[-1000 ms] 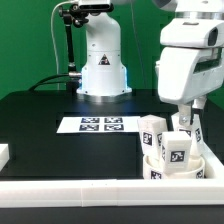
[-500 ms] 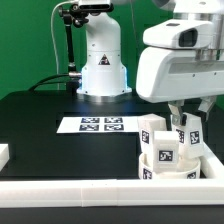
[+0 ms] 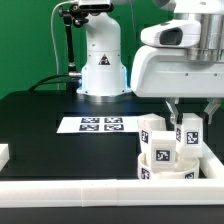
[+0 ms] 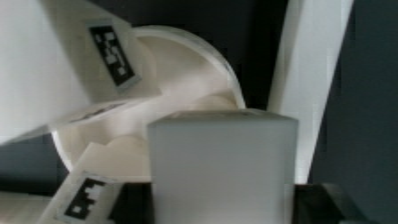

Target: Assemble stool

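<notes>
The stool's round white seat (image 3: 190,171) lies at the exterior view's right, just behind the front rail, with a tag on its rim. Three chunky white legs stand on it: one at the back left (image 3: 151,127), one in front showing a tag (image 3: 160,151), and one at the right (image 3: 189,135). My gripper (image 3: 189,120) comes straight down onto the right leg and is shut on it. In the wrist view that leg (image 4: 222,160) fills the gap between the dark fingers, with the seat (image 4: 178,70) and a tagged leg (image 4: 80,50) beyond it.
The marker board (image 3: 100,125) lies flat mid-table. A long white rail (image 3: 80,190) runs along the front edge, and a small white block (image 3: 3,153) sits at the left edge. The robot's base (image 3: 102,65) stands behind.
The hand has turned about its upright axis while staying shut on the right leg. The seat and the tagged front leg have swung toward the exterior view's left.
</notes>
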Robot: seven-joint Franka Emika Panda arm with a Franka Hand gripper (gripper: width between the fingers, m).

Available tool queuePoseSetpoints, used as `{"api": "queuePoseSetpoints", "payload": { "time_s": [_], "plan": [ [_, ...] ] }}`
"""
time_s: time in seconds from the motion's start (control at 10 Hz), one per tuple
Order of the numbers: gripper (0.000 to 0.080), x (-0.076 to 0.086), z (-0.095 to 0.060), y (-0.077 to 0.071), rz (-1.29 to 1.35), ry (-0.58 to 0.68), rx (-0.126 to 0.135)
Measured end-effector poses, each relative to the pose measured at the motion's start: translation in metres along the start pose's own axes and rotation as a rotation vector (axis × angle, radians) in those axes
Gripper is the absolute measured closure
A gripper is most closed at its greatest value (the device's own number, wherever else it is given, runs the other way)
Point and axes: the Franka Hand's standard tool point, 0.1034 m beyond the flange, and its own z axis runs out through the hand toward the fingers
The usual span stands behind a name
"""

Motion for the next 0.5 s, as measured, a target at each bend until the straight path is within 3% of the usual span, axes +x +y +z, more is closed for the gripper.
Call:
{"api": "queuePoseSetpoints", "payload": {
  "time_s": [0.2,0.5],
  "plan": [
    [0.0462,-0.0003,0.0003,-0.0005,0.139,-0.003,0.011],
    [0.0462,-0.0001,0.0004,-0.0006,0.400,-0.022,0.070]
  ]
}}
